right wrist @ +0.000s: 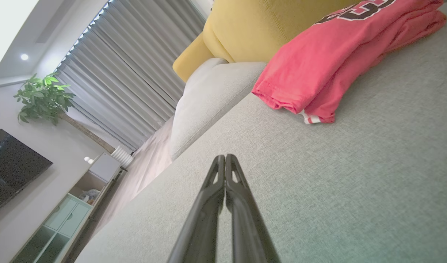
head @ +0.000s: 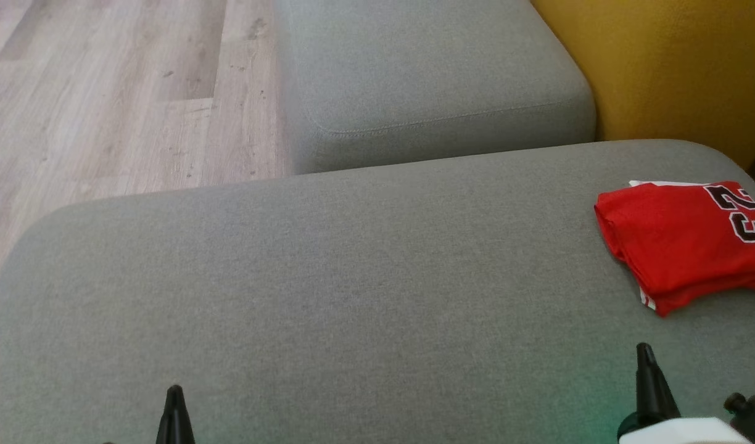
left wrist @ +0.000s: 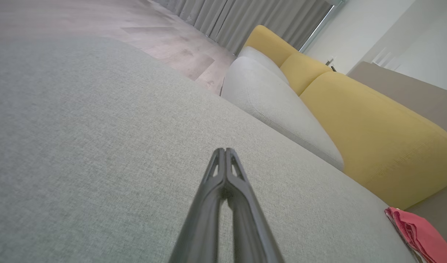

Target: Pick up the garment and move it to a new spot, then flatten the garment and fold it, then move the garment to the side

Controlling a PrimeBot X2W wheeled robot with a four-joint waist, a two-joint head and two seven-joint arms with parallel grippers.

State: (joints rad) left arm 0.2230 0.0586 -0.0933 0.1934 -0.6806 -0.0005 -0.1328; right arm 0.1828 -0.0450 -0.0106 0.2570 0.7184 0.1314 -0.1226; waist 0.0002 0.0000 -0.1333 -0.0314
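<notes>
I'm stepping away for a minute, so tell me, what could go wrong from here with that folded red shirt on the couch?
1. The red shirt lies near the far right edge of the cushion; a nudge might push it off.
2. The right gripper, shut and empty, sits close to it; swinging that way could snag the loose layers and undo the fold.

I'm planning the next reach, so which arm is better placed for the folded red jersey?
Likely right: the right tool sits close to the red jersey at the right of the grey cushion; the left tool is far across it.
</notes>
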